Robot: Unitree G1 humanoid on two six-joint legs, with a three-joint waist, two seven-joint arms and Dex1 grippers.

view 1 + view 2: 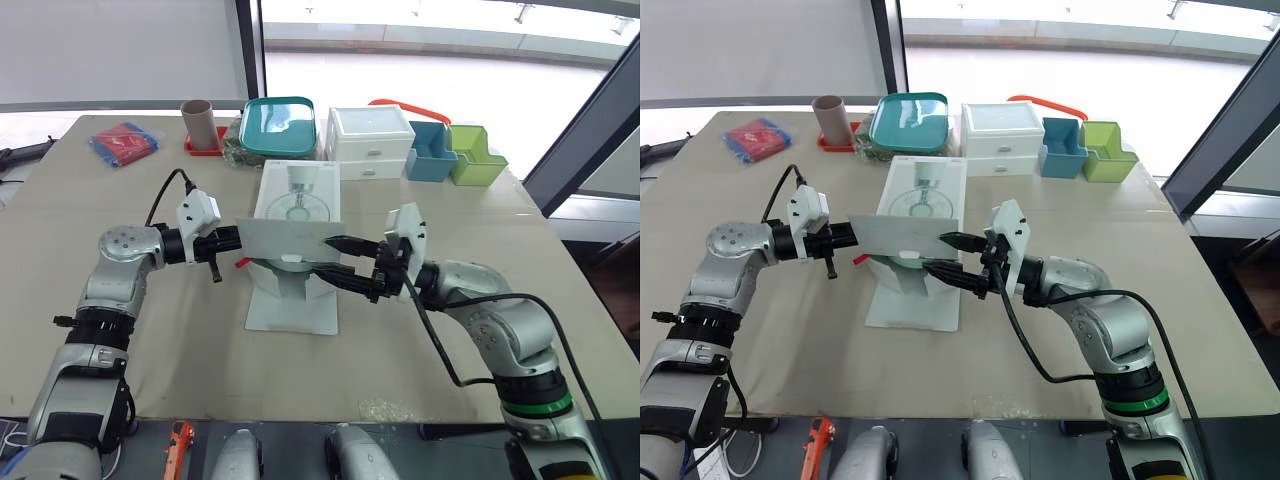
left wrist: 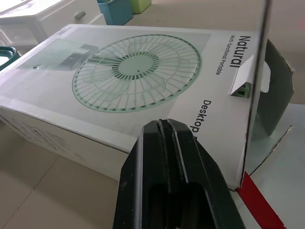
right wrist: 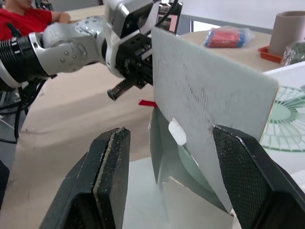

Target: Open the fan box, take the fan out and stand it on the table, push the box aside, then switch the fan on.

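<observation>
The white fan box (image 1: 295, 200) lies flat in the middle of the table, a fan pictured on its top. At its near end one flap (image 1: 285, 238) stands upright, and another flap (image 1: 290, 305) lies flat on the table. My left gripper (image 1: 228, 241) is shut with nothing between its fingers, its tip at the upright flap's left edge. My right gripper (image 1: 338, 258) is open at the flap's right edge. In the right wrist view the flap (image 3: 205, 90) stands between its two fingers (image 3: 112, 162). The fan itself shows in the box's open near end.
Along the far edge stand a cardboard tube (image 1: 197, 122), a teal-lidded container (image 1: 278, 125), a white drawer box (image 1: 370, 140), a blue bin (image 1: 432, 150) and a green bin (image 1: 475, 155). A red and blue packet (image 1: 124, 142) lies far left. A person in red (image 3: 24, 19) sits beyond the table.
</observation>
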